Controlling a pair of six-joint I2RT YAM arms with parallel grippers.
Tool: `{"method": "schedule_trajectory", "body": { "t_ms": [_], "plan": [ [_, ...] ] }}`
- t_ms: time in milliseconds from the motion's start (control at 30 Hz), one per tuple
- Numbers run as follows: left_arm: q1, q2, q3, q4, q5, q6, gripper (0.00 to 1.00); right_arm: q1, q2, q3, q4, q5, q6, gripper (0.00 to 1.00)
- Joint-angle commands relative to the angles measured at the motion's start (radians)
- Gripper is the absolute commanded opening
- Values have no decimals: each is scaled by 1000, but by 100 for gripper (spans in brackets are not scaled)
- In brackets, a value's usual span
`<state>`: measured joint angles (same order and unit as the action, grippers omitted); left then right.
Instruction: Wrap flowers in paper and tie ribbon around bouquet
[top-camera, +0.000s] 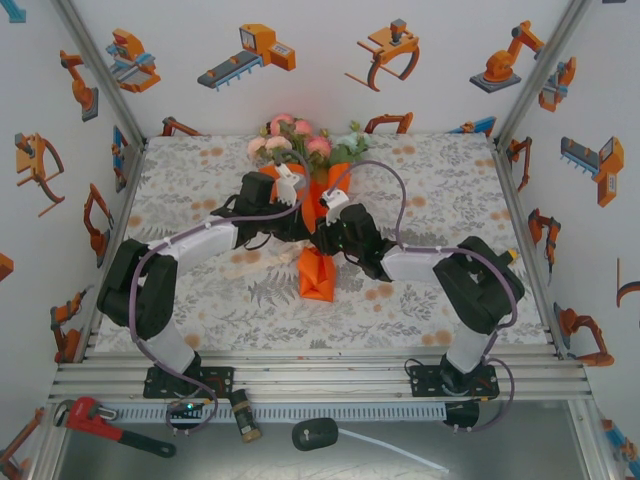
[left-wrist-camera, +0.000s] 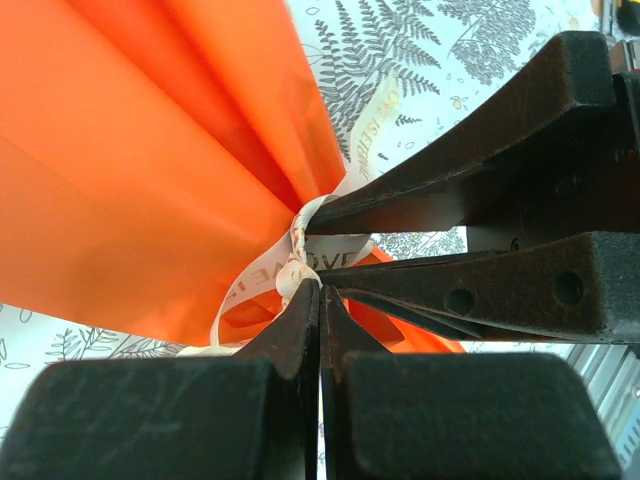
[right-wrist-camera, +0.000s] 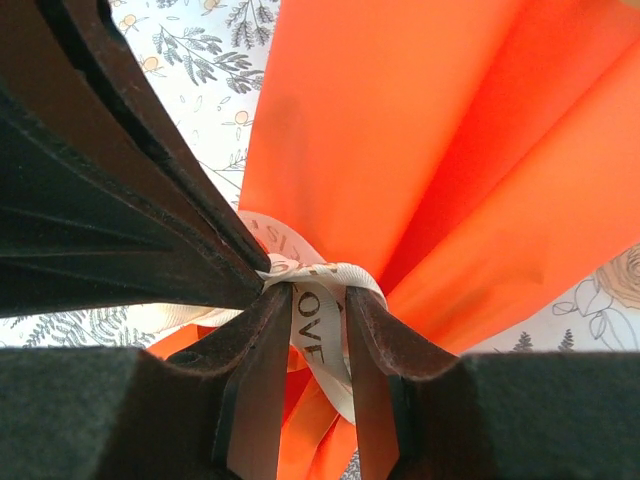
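Note:
The bouquet lies mid-table, its orange paper (top-camera: 318, 272) pinched at the waist. Its pink and cream flowers (top-camera: 293, 140) point to the far wall. Both grippers meet at that waist. A cream ribbon (left-wrist-camera: 255, 285) printed with letters circles the paper (left-wrist-camera: 150, 150) and is knotted there. My left gripper (left-wrist-camera: 320, 288) (top-camera: 305, 232) is shut, its tips pinching the ribbon at the knot. My right gripper (right-wrist-camera: 318, 295) (top-camera: 324, 238) stands narrowly open, with the ribbon (right-wrist-camera: 318, 335) lying flat between its fingers (right-wrist-camera: 262, 380) over the paper (right-wrist-camera: 430, 130).
The patterned tablecloth (top-camera: 200, 180) spreads to both sides of the bouquet. Patterned walls close in the left, right and back. On the metal shelf in front of the arm bases lie a red pipe wrench (top-camera: 100, 420), a small dark cylinder (top-camera: 246, 415) and a black plug with a white cable (top-camera: 315, 433).

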<state>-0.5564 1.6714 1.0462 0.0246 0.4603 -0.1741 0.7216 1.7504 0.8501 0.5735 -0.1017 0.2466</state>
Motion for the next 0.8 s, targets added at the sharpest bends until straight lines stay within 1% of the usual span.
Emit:
{"method": "schedule_trajectory", "body": {
  "t_ms": [0,33,100,133,200,267,300,333,433,467,567,667,767],
  "plan": [
    [-19,-45,-30,85,-32,-123,4,7,-7,24,95,99,81,31],
    [-30,-52,-41,110,-46,-160,4,7,-7,19,95,130,98,32],
    [-66,-64,-60,144,-99,-235,4,7,3,13,105,175,128,38],
    [-90,-72,-67,145,-135,-265,4,7,8,11,114,182,128,39],
    [-135,-88,-70,119,-216,-301,4,7,18,12,118,202,128,39],
    [-179,-105,-81,98,-295,-325,4,1,16,9,120,211,137,34],
    [-191,-109,-86,91,-317,-332,5,-2,14,7,123,207,145,30],
    [-201,-114,-95,89,-332,-336,7,-5,13,4,129,195,150,24],
    [-209,-122,-118,88,-342,-349,18,-14,4,-20,169,125,152,4],
    [-210,-127,-122,90,-336,-345,23,-16,0,-30,192,97,146,0],
    [-210,-154,-133,96,-343,-315,34,-22,-1,-49,231,13,129,0],
    [-198,-204,-133,78,-384,-298,42,-26,-4,-76,254,-16,127,0],
    [-166,-271,-118,31,-401,-298,47,-32,-15,-109,279,-41,117,0]
  ]
}}
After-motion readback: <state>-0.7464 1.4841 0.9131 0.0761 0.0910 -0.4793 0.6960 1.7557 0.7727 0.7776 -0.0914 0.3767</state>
